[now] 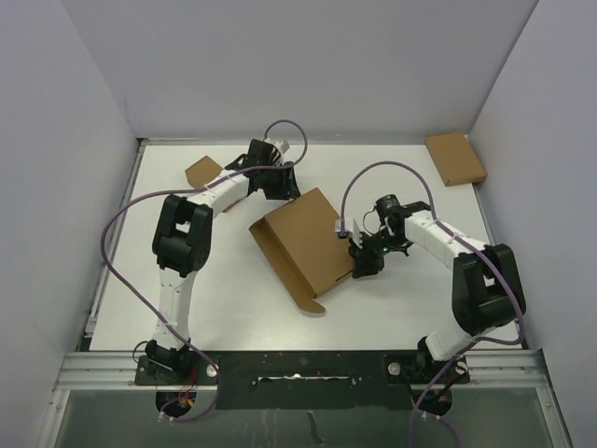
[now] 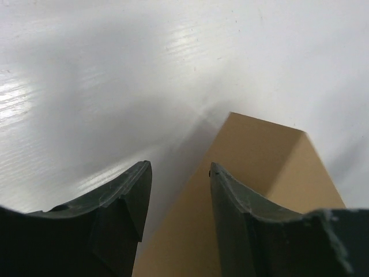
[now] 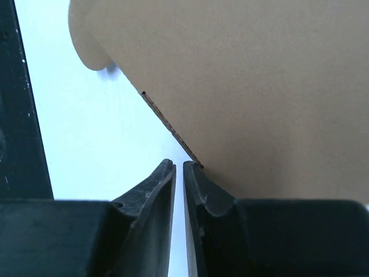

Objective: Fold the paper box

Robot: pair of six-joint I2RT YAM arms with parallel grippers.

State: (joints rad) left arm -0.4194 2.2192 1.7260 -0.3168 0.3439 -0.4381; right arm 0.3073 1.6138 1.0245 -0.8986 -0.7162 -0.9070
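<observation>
Along the near edge of the table (image 1: 242,317), bolted side by side onto a black rail (image 1: 298,366): the left arm base (image 1: 163,359) and the right arm base (image 1: 437,355).

Just beyond, on the right: the right gripper (image 1: 359,264), lowered to the right-hand edge of the paper box (image 1: 303,238). Through the right wrist camera, fingers (image 3: 153,196) all but together, with only a thin slit of white table between them and nothing pinched in it. Cut corrugated edge of the cardboard running down to touch the tip of the right-hand finger. Rounded tab corner at the upper left of that view.

Mid-table: the paper box itself, lying at an angle to the table edges. Broad brown panel uppermost, long narrow flap lying open along its near-left side, rounded tab at its nearest corner.

Farther on, at the box's far corner: the left gripper (image 1: 280,182), at the end of an arm reaching in from the left. Through the left wrist camera, fingers (image 2: 124,202) standing clearly apart, open, gripping nothing. Cardboard below and ahead, partly under the right-hand finger, with a crease dividing a darker face from a lighter one. Impossible to tell whether touching the box or just above it.

Beyond that, two smaller cardboard boxes, well apart: one (image 1: 201,171) at far left, just beside the left forearm, the other (image 1: 456,158) in the far right corner, close to the wall.

At the back and on both sides: plain white walls (image 1: 308,65).
</observation>
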